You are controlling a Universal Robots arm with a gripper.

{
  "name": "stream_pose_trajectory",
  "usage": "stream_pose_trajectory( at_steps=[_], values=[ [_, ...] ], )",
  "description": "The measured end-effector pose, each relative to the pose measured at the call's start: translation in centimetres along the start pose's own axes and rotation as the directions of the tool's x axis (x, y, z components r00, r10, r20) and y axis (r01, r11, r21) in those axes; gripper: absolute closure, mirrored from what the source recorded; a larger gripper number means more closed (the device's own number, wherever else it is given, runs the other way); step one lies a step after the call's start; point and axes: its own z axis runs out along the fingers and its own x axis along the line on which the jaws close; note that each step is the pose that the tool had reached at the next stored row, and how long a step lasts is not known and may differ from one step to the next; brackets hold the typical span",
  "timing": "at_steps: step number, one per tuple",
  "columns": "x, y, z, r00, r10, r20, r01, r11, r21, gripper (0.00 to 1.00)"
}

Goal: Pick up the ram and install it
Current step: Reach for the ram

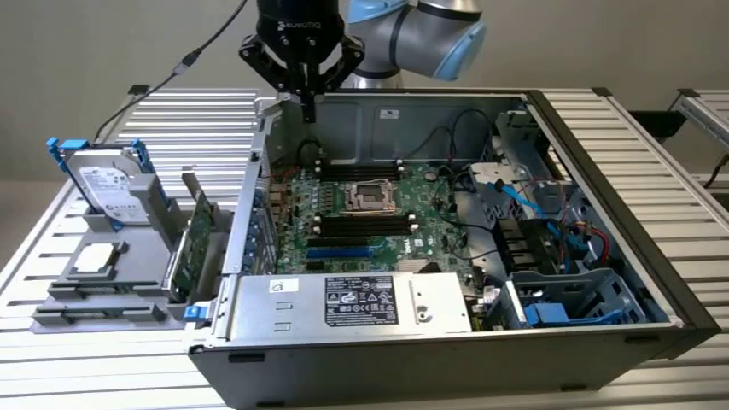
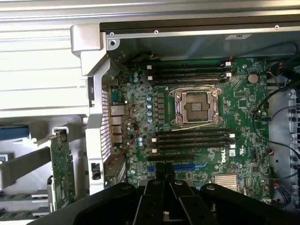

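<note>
The black gripper (image 1: pixel 304 88) is shut on nothing, above the rear corner of the open grey metal computer case (image 1: pixel 638 248) at the exterior view's left; the green motherboard (image 2: pixel 243 98) with long black slots (image 2: pixel 192 138) lies below

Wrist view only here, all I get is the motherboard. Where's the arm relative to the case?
Observer: The arm hangs over the case's far corner on the exterior view's left, jaws shut and pointing down.
Operator: What's outside the case on that side?
Observer: A gray fixture holding an upright hard drive in blue rails.
Operator: Anything else on it?
Observer: A square silver chip lying flat, nearer the camera than the drive.
</note>
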Motion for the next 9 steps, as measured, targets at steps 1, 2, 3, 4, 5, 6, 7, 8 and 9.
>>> stream_pose_trajectory(
  at_steps=[1, 2, 3, 4, 5, 6, 7, 8, 9],
  values=[
    [0.4, -0.14, 0.01, 1.0000, 0.000, 0.0000, 0.000, 1.0000, -0.0003, 0.89],
    [0.8, -0.29, 0.02, 1.0000, 0.000, -0.0006, 0.000, 1.0000, -0.0002, 0.89],
    [1.0, -0.41, 0.04, 1.0000, 0.000, -0.0023, 0.000, 1.0000, 0.0000, 0.89],
    [1.3, -0.49, 0.08, 1.0000, 0.000, -0.0061, 0.000, 1.0000, 0.0007, 0.89],
    [1.5, -0.57, 0.13, 0.9999, 0.001, -0.0114, -0.001, 1.0000, 0.0017, 0.89],
    [1.7, -0.65, 0.17, 0.9999, 0.001, -0.0171, -0.001, 1.0000, 0.0029, 0.89],
    [1.8, -0.74, 0.22, 0.9997, 0.001, -0.0228, -0.001, 1.0000, 0.0040, 0.89],
    [2.0, -0.82, 0.26, 0.9996, 0.001, -0.0283, -0.001, 1.0000, 0.0053, 0.89],
    [2.3, -0.92, 0.32, 0.9994, 0.002, -0.0338, -0.001, 1.0000, 0.0064, 0.89]
  ],
)
